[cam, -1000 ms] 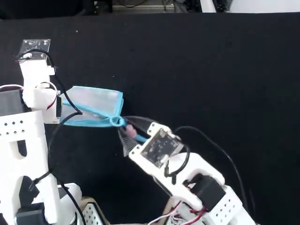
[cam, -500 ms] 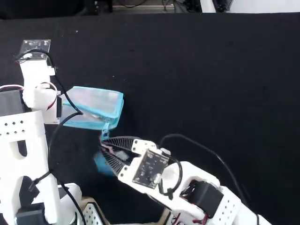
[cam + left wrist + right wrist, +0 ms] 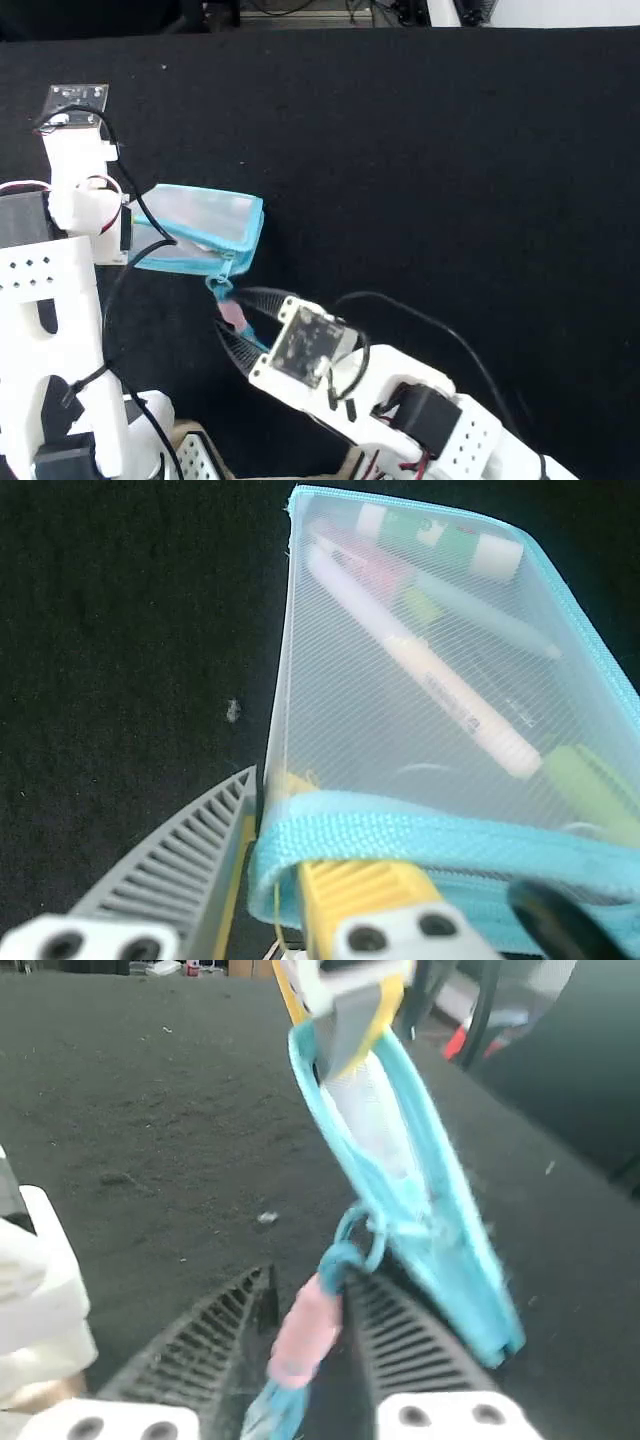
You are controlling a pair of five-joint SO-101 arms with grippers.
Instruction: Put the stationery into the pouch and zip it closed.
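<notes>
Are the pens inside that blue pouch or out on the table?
Inside. The left wrist view shows several pens lying behind the see-through side of the pouch.

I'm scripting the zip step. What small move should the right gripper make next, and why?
Probably close the fingers on the tab first, to draw it along the zip edge of the pouch toward the left gripper. The right gripper is partly open around the tab, whose loop hangs from the slider near the pouch's far corner; the left gripper clamps the other end, the pens are inside, and the edge between looks parted.
</notes>
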